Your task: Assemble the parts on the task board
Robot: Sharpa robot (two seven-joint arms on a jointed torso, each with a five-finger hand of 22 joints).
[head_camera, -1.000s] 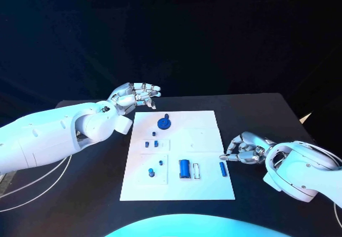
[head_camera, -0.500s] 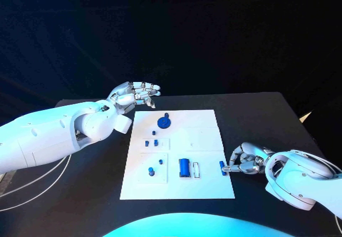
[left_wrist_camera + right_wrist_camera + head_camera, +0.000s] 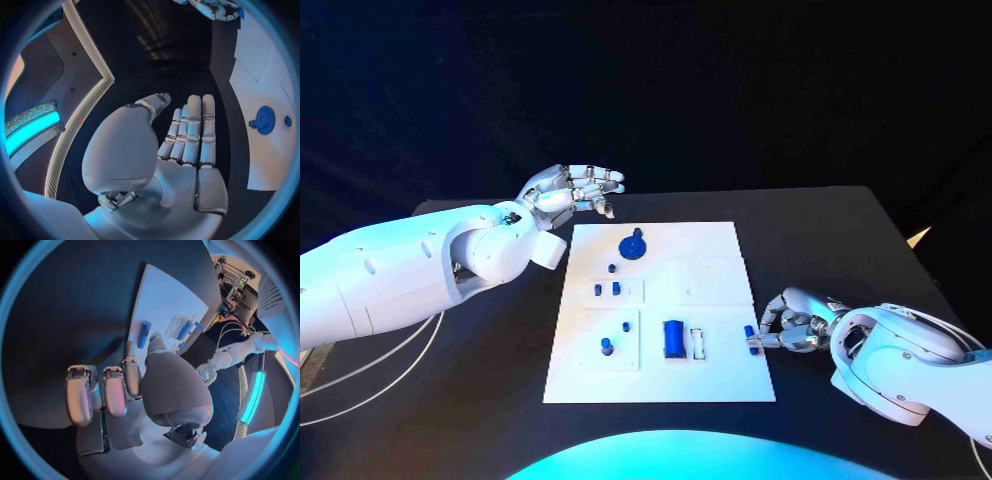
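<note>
Head view: right robot hand (image 3: 788,322) touches a slim blue rod (image 3: 751,339) on the flat white board (image 3: 711,265), grasp unclear; left robot hand (image 3: 571,190) hovers released.

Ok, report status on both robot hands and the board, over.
Left robot hand open, raised past the task board's far left corner. Right robot hand at the board's right edge, fingertips by the slim blue part, grip unconfirmed. Nothing in the way.
</note>
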